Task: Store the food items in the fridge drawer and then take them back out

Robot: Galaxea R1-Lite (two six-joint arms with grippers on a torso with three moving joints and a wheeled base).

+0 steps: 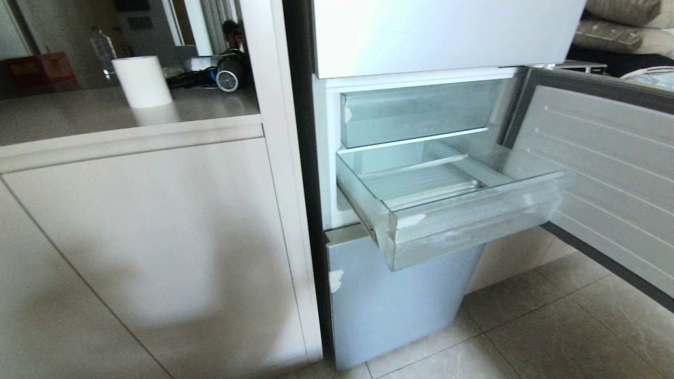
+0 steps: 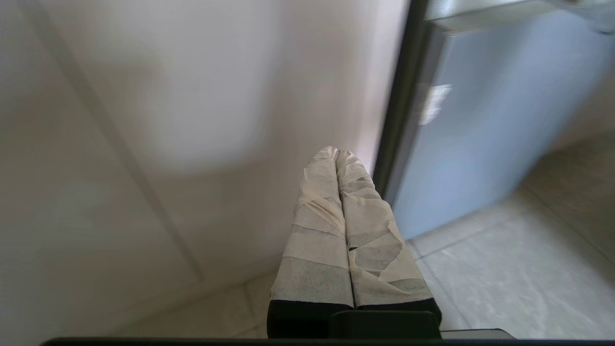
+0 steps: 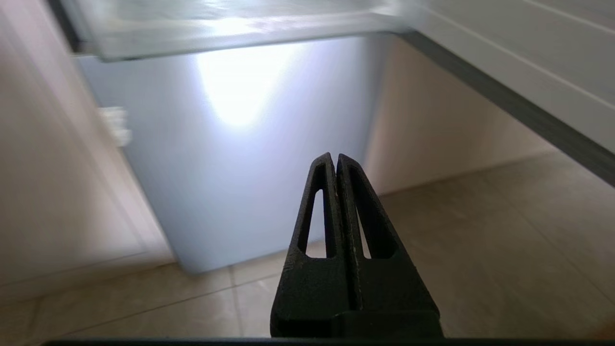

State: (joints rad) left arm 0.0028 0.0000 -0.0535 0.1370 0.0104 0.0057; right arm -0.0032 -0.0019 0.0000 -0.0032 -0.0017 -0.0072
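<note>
The fridge drawer (image 1: 453, 210) juts out empty at centre-right of the head view, its long front running left to right. No fruit shows anywhere. Left gripper (image 2: 336, 153) and right gripper (image 3: 335, 156) are outside the head view, jaws closed, holding nothing.

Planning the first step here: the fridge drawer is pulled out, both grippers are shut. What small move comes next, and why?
Probably look around for the food: the fridge drawer stands open and empty, no food shows, and the left gripper and right gripper are shut on nothing.
</note>
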